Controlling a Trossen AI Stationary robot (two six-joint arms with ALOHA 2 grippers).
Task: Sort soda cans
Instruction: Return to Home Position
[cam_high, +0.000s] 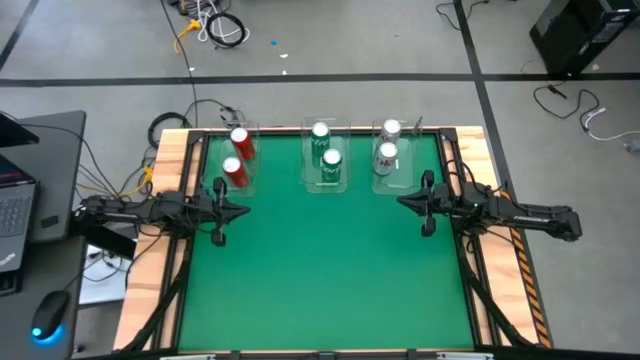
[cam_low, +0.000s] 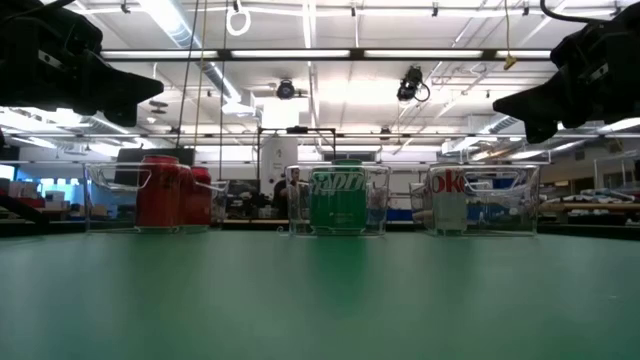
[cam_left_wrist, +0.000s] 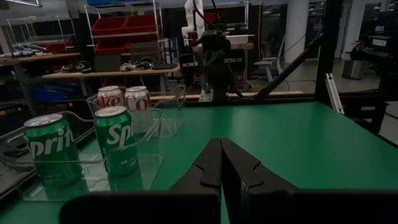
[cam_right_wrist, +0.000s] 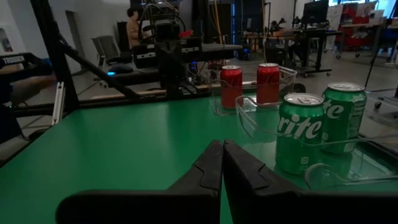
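High view: at the far side of the green table (cam_high: 320, 270), the clear left bin (cam_high: 256, 160) holds two red cans (cam_high: 234, 172), the centre bin (cam_high: 308, 180) two green cans (cam_high: 331, 165), and the right bin (cam_high: 405, 180) two silver-white cans (cam_high: 385, 158). All stand upright, shiny silver tops up, one of each pair behind the other. The left gripper (cam_high: 243, 210) hangs near the left bin and the right gripper (cam_high: 402, 203) near the right bin, tips facing inward, apart from every can. Low view: red cans at left, green in the middle, silver-white at right, each inside its bin; both arms show dark above. Left wrist view: fingers pressed together, pinching nothing; green cans nearer, silver-white beyond. Right wrist view: fingers likewise pressed together; green cans nearer, red beyond.
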